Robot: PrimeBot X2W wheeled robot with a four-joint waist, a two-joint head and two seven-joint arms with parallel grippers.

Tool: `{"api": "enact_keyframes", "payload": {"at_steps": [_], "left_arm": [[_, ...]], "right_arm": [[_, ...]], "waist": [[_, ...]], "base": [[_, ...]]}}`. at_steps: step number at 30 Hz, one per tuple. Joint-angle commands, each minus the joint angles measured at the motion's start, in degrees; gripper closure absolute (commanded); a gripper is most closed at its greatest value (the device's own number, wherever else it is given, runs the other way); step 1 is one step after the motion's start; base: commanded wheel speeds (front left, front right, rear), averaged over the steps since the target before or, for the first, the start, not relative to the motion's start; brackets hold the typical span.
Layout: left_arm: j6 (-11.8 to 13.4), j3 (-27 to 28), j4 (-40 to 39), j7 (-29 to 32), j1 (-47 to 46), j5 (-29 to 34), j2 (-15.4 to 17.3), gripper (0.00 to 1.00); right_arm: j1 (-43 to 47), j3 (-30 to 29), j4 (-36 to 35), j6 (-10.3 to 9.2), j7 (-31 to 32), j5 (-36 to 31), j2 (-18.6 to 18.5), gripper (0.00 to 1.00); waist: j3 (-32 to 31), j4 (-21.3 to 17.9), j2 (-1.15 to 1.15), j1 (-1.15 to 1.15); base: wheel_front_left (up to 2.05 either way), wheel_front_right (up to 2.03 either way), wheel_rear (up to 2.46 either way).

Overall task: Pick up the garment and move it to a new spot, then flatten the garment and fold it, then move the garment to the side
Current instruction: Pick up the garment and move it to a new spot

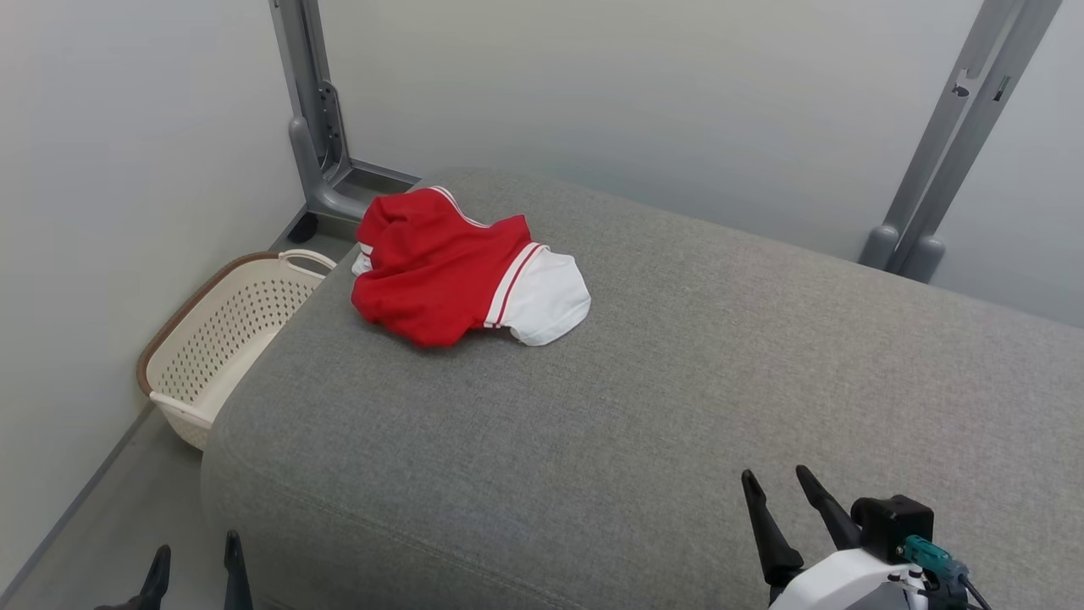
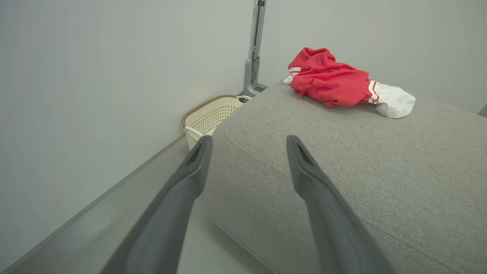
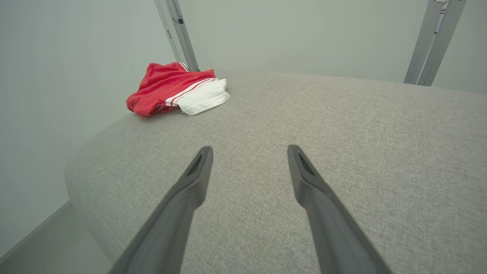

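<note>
Garment (image 1: 449, 271) crumpled heap, red, white section, striped trim. Left claw (image 1: 196, 546), right claw (image 1: 775, 473) spread, empty.

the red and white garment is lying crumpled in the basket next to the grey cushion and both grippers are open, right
Not quite: the garment lies crumpled on the grey cushion, not in the basket beside it, as the head view shows. The left gripper and right gripper are indeed open.
</note>
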Motion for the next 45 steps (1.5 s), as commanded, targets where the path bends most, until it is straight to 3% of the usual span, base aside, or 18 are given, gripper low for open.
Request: {"api": "enact_keyframes", "payload": {"at_steps": [1, 7, 15, 19, 31, 38, 45], "left_arm": [[0.2, 0.0, -0.2, 0.2, 0.4, -0.2, 0.2, 0.00], [0.2, -0.5, 0.8, 1.7, -1.8, -1.3, -0.6, 0.00], [-5.1, -5.1, 8.6, 8.6, -13.7, -1.9, 0.4, 0.00], [-7.8, -7.1, 15.3, 12.8, -23.3, -2.2, 0.9, 0.00], [-11.5, -12.1, 29.4, 21.3, -46.7, 1.1, 4.7, 0.00], [-12.7, -18.7, 35.6, 26.3, -56.2, 3.6, 7.0, 0.00], [-12.8, -24.6, 39.5, 29.2, -62.3, 1.4, 8.3, 0.00]], "right_arm": [[-0.5, 0.0, 0.2, -0.06, -0.3, 0.1, -0.2, 0.00], [-0.1, -0.4, -0.5, -0.06, -0.2, -0.8, -0.2, 0.00], [-1.6, -0.4, -4.9, -0.06, 3.2, -4.5, -0.2, 0.00], [-2.6, -0.4, -8.8, -0.06, 6.4, -7.1, -0.2, 0.00], [-3.2, 0.0, -20.6, -0.06, 14.0, -12.9, -0.2, 0.00], [-2.0, -1.4, -25.2, -0.06, 16.1, -14.7, -0.2, 0.00], [-1.5, -1.3, -27.2, -0.06, 16.0, -14.6, -0.2, 0.00]], "waist": [[0.1, 0.1, 0.00, 0.00], [1.1, -0.1, 0.00, 0.00], [6.4, -2.4, 0.00, 0.00], [10.5, -5.3, 0.00, 0.00], [21.3, -14.9, 0.00, 0.00], [26.4, -18.7, 0.00, 0.00], [29.3, -20.5, 0.00, 0.00]], "base": [[0.00, 0.00, 0.00], [0.00, 0.00, 0.00], [0.00, 0.00, 0.00], [0.00, 0.00, 0.00], [0.00, 0.00, 0.00], [0.00, 0.00, 0.00], [0.00, 0.00, 0.00]]}}
